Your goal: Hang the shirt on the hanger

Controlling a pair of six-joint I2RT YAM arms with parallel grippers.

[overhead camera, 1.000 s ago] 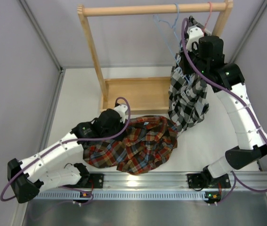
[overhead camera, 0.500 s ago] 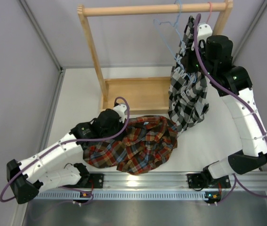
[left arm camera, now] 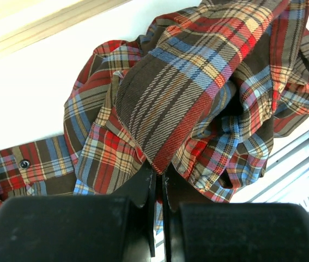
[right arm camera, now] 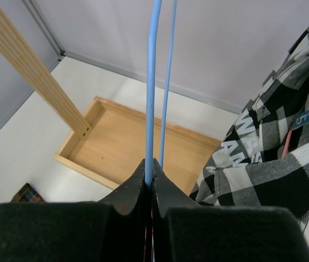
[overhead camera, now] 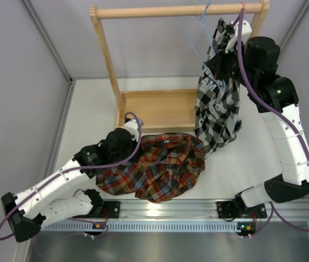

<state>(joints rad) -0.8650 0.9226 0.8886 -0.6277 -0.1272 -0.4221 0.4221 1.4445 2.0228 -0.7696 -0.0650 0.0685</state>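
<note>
The plaid shirt (overhead camera: pixel 157 170) in red, orange, green and blue lies crumpled on the table near the front. My left gripper (overhead camera: pixel 135 143) sits at its left edge, shut on a fold of the shirt (left arm camera: pixel 181 103), as the left wrist view (left arm camera: pixel 159 174) shows. The light-blue hanger (overhead camera: pixel 195 35) hangs by its hook from the wooden rail (overhead camera: pixel 179 11) at the top. My right gripper (overhead camera: pixel 222 65) is high up beside it, shut on the hanger's thin blue wire (right arm camera: pixel 150 87); the closed jaws (right arm camera: pixel 150 174) show in the right wrist view.
A black-and-white checked shirt (overhead camera: pixel 217 106) hangs on a pink-red hanger (overhead camera: pixel 241 13) right beside my right arm. The wooden rack has a left post (overhead camera: pixel 106 60) and a tray base (overhead camera: pixel 157 109). Grey walls enclose the table on both sides.
My right gripper has risen, carrying the blue hanger wire with it. My left arm has shifted slightly left with the shirt fold in it.
</note>
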